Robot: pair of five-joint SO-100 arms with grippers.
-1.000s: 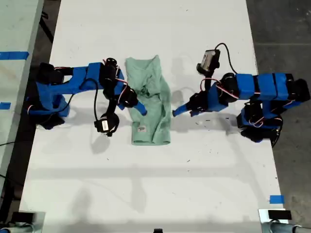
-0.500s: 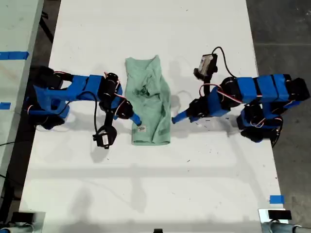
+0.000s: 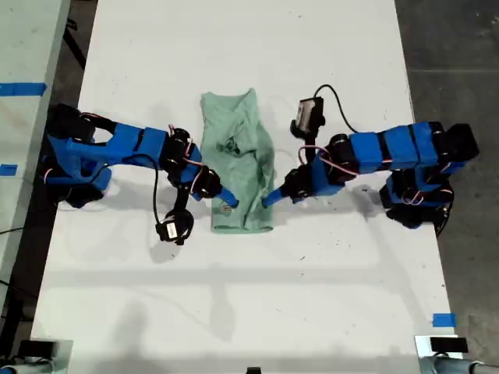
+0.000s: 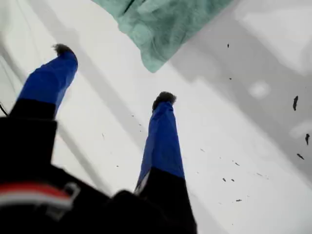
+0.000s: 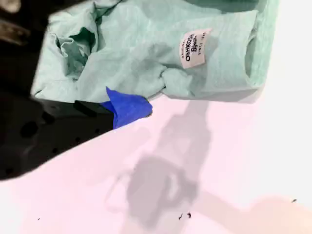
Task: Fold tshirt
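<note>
The pale mint-green tshirt (image 3: 243, 160) lies on the white table (image 3: 249, 296) as a narrow wrinkled strip, its white label (image 3: 227, 207) facing up. At the strip's lower corner on the exterior view's right, my first gripper (image 3: 270, 199) is open; its two blue fingers (image 4: 163, 131) straddle bare table just short of the tshirt corner (image 4: 158, 29). From the exterior view's left, my second gripper (image 3: 221, 194) reaches the tshirt's edge. There a single blue fingertip (image 5: 129, 107) touches the bunched tshirt (image 5: 146, 53) near the label (image 5: 195, 46); its other finger is hidden.
A second table with blue tape (image 3: 22, 88) runs along the exterior view's left. Dark floor (image 3: 452, 47) borders the table on the exterior view's right. A blue tape mark (image 3: 443, 319) sits near the lower right corner of that view.
Both grippers have slid toward the label end of the tshirt. The first arm reached in toward the shirt's corner, while the second gripper moved along the shirt's edge. The tshirt has barely shifted.
</note>
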